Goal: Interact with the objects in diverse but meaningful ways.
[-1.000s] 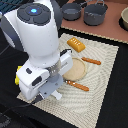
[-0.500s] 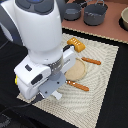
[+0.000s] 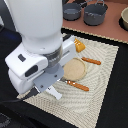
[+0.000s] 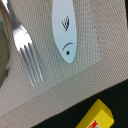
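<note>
A white fish-like piece (image 4: 65, 30) lies flat on the woven placemat (image 4: 95, 55), and its tail end (image 3: 55, 93) shows just past the hand in the exterior view. A yellow packet (image 4: 98, 118) with a red mark lies on the dark table beyond the mat's edge. An orange ridged block (image 3: 79, 46) sits at the mat's far side, partly behind the arm. My gripper (image 3: 42, 91) hangs over the mat's near corner, above the fish piece. Its fingers do not show in the wrist view, and the arm's white body hides how they stand.
A round tan plate (image 3: 75, 69) rests mid-mat, with wooden-handled cutlery (image 3: 91, 61) beside it. A metal fork (image 4: 25, 47) lies next to the fish piece. Two grey pots (image 3: 95, 14) stand at the back, and a wooden bowl (image 3: 124, 17) is at the far right.
The arm has drifted slightly toward the exterior view's left. The objects on the mat have not moved.
</note>
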